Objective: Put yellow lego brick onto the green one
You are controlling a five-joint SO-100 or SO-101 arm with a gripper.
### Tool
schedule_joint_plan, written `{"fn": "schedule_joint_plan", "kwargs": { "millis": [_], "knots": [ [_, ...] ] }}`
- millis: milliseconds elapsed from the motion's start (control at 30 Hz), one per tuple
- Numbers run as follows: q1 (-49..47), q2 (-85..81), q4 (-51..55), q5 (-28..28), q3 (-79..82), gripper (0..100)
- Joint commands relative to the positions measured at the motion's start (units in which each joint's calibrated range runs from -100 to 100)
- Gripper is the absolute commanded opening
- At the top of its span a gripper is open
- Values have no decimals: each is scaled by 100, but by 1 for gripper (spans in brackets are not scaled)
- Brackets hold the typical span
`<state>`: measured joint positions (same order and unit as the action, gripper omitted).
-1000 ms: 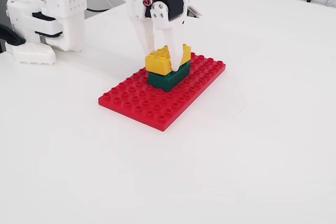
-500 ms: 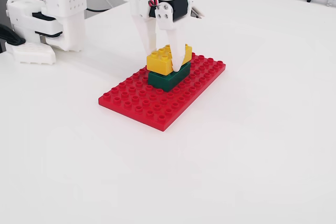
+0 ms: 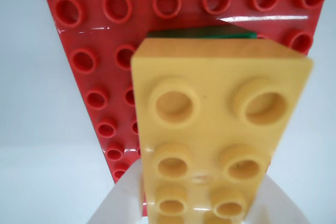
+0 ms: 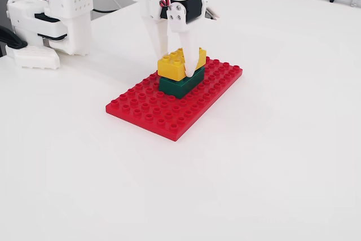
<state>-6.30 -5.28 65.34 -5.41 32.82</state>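
Gripper [image 4: 179, 66] shifted slightly | clamps yellow brick [image 4: 175, 64] atop green brick [image 4: 179, 85] | green mostly hidden from wrist

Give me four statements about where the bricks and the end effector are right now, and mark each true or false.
1. The yellow lego brick sits on top of the green one. True.
2. The green one rests on the bare white table. False: it stands on the red baseplate.
3. The end effector has a finger on each side of the yellow brick. True.
4. A blue brick lies on the baseplate. False: only yellow and green bricks are there.
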Motion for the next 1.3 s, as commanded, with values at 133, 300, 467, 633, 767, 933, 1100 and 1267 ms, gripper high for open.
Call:
{"fn": "schedule_joint_plan", "kwargs": {
  "millis": [133,300,467,633,767,933,1100,1267],
  "knots": [
    [4,54,66,14,-223,9],
    [4,188,75,19,-286,9],
    [11,348,84,66,-395,9],
    [11,339,239,87,-449,9],
    [4,348,231,87,-449,9],
    [4,339,265,103,-413,9],
    [4,297,265,176,-359,16],
    [-26,264,274,181,-359,18]
  ]
}}
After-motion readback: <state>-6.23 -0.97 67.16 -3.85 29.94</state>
